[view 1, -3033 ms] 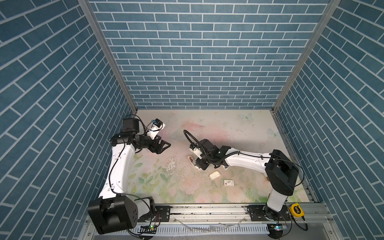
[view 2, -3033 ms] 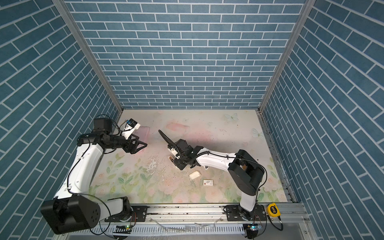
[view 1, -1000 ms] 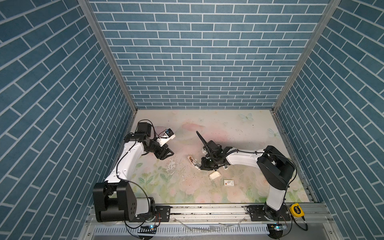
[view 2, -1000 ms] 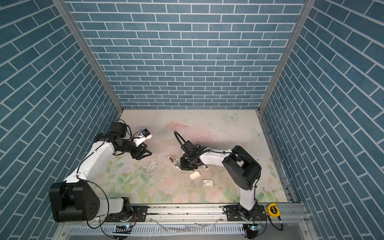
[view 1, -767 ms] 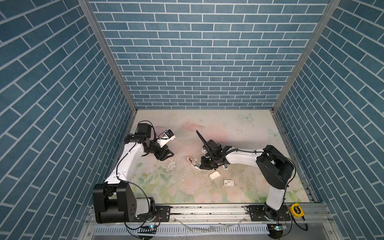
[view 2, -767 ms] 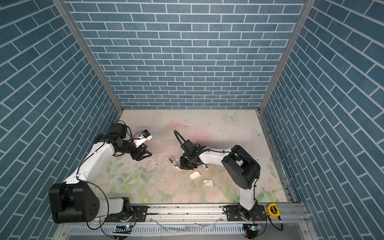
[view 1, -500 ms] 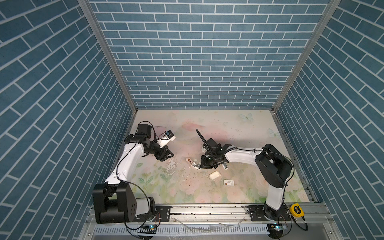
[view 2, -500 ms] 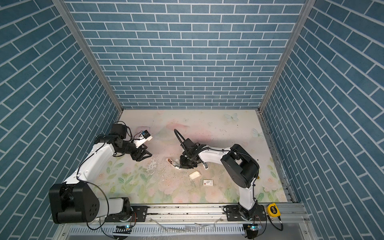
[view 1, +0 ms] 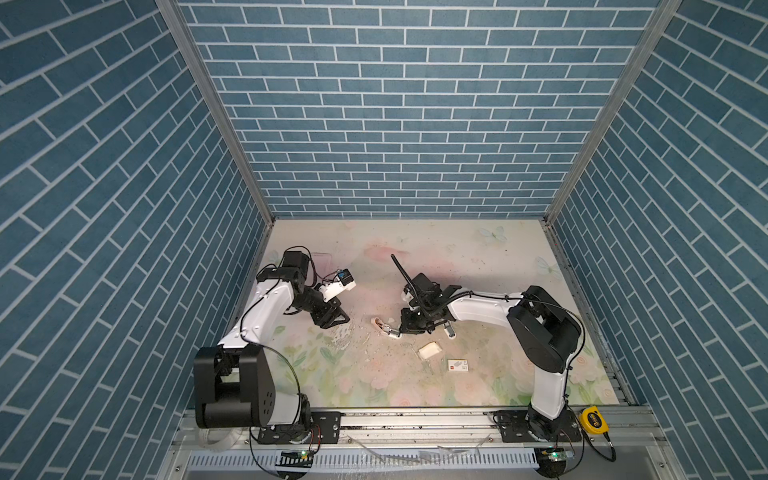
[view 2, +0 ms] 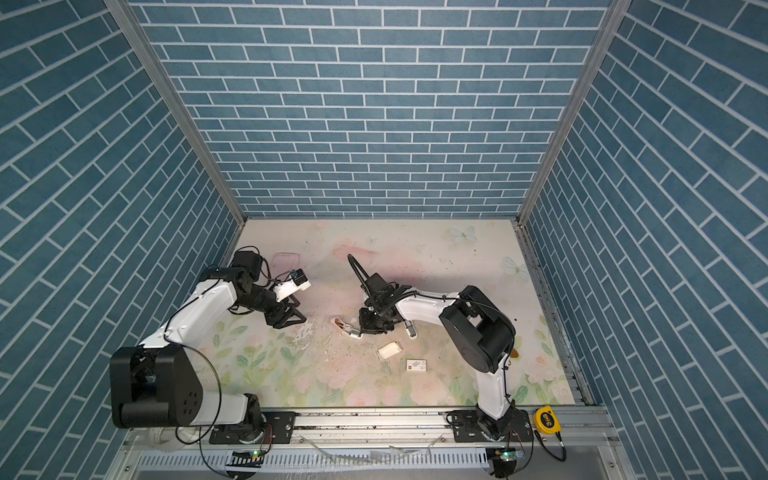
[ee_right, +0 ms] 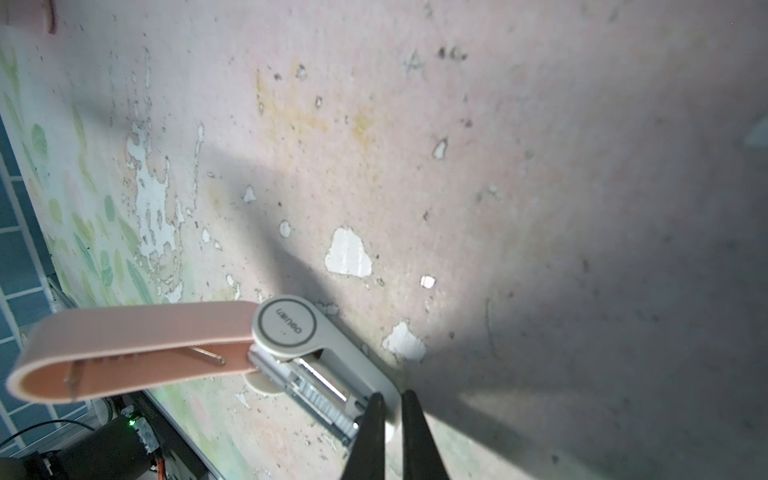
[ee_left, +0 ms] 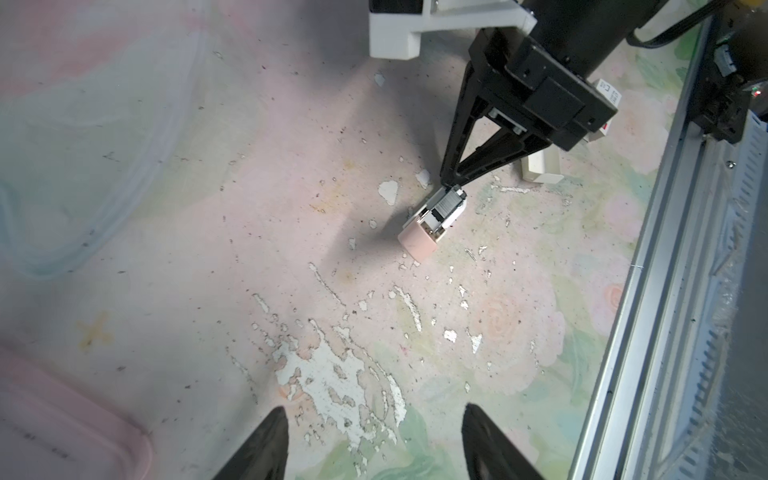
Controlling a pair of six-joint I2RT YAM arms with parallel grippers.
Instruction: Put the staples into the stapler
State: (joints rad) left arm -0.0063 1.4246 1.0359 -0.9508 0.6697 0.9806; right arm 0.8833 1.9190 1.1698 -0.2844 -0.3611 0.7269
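Note:
The stapler (ee_right: 291,332) lies on the mat with its pink lid (ee_right: 124,332) swung open; it also shows in both top views (view 1: 384,329) (view 2: 345,328). A ridged grey strip of staples (ee_right: 328,399) sits in its open channel and appears again in the left wrist view (ee_left: 448,203). My right gripper (ee_right: 391,397) is shut on the front end of the stapler's white base, seen from above too (view 1: 402,328). My left gripper (ee_left: 372,409) hangs open and empty over the mat, left of the stapler (view 1: 332,321). Another short grey strip (view 1: 449,331) lies just right of the right gripper.
A plain white card tray (view 1: 429,350) and a white sleeve with a red square (view 1: 458,365) lie in front of the stapler. A pale pink tray (view 1: 322,259) sits at the back left. A yellow tape measure (view 1: 594,417) rests on the front rail. The mat is flaked.
Over three seconds my left gripper came forward and down toward the stapler, and it is still moving. The right gripper closed on the stapler while its arm shifted slightly.

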